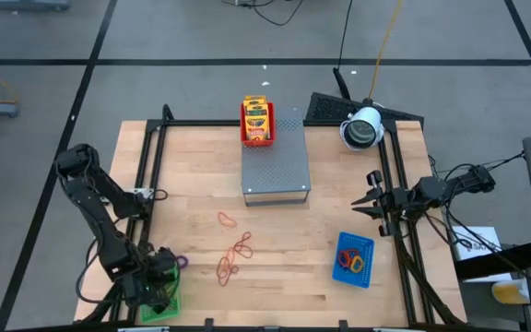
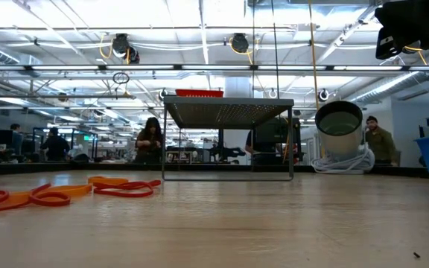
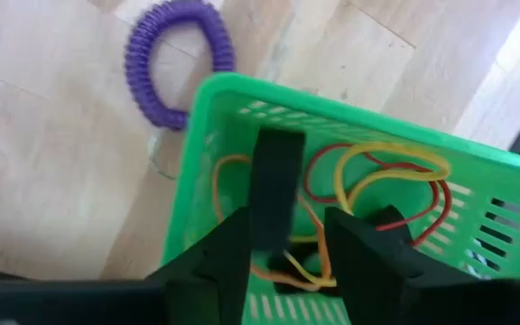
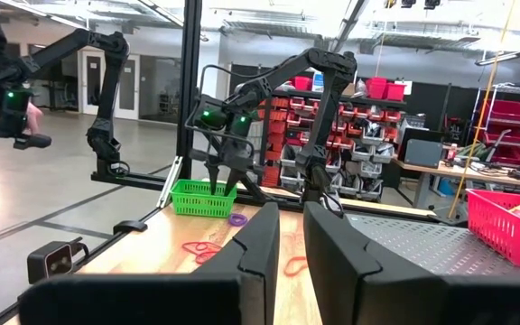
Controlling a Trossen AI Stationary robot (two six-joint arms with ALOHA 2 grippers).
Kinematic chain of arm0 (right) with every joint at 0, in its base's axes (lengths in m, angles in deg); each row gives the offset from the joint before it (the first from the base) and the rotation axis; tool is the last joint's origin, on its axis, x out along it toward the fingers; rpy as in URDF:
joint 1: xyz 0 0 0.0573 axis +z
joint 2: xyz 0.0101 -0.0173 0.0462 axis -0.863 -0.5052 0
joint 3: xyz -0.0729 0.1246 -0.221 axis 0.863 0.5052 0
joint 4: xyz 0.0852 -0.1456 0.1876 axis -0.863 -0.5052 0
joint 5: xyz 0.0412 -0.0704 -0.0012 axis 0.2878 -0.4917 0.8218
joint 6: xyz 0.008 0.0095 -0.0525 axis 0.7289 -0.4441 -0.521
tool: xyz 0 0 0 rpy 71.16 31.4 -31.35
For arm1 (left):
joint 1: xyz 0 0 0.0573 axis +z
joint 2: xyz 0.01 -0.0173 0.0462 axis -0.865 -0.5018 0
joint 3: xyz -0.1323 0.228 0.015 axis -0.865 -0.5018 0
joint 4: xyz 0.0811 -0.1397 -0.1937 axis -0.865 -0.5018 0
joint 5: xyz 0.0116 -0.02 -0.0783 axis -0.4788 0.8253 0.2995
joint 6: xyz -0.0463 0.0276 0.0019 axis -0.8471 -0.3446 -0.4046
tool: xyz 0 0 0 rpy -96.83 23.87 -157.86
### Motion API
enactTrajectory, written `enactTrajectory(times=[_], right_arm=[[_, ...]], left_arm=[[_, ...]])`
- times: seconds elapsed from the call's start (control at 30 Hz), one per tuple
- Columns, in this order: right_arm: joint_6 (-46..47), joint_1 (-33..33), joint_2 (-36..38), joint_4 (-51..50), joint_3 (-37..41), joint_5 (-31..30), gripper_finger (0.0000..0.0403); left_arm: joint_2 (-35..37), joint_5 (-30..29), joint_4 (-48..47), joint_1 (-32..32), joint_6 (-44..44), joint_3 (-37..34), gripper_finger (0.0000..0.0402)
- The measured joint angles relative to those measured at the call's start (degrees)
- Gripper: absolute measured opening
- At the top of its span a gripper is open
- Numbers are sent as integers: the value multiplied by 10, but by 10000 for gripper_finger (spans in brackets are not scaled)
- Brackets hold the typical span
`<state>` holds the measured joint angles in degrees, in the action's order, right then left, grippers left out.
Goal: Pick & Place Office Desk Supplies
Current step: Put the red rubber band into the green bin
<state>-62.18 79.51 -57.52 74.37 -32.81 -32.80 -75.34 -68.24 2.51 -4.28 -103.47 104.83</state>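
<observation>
Maybe halfway imo. Crayon packs (image 1: 256, 120) sit in the red tray (image 1: 244, 135) on the grey box (image 1: 275, 161). Blue tray (image 1: 354, 259) and green tray (image 3: 208, 181) hold bands. Orange bands (image 1: 233, 256) and purple coil (image 3: 177, 68) lie loose on bench (image 1: 192, 184). Left hand (image 3: 283, 257), fingers apart over green tray w/ nothing held; right hand (image 1: 371, 200) parked at bench edge, fingers nearly together, empty.

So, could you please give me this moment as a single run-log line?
left gripper: open over green tray, bands inside | right gripper: idle at table's right edge | purple coil: on table beside tray
</observation>
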Motion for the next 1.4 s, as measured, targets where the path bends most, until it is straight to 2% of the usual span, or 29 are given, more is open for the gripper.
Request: enactTrajectory(times=[0.17,0.37,0.47,0.7,0.8,0.93,1.13,1.4], right_arm=[[0,0,0,0,0,0,45],[0,0,0,0,0,0,45],[0,0,0,0,0,0,45],[0,0,0,0,0,0,45],[0,0,0,0,0,0,45],[0,0,0,0,0,0,45],[0,0,0,0,0,0,45],[0,0,0,0,0,0,45]], left_arm=[[0,14,38,0,1,0,169],[0,18,47,14,44,30,162],[0,12,12,25,89,63,154],[0,-31,-156,44,152,158,148],[0,-45,-193,57,192,195,148],[0,-47,-194,91,251,228,148],[-11,-47,-193,161,259,248,147],[-87,-48,-192,236,265,303,147]])
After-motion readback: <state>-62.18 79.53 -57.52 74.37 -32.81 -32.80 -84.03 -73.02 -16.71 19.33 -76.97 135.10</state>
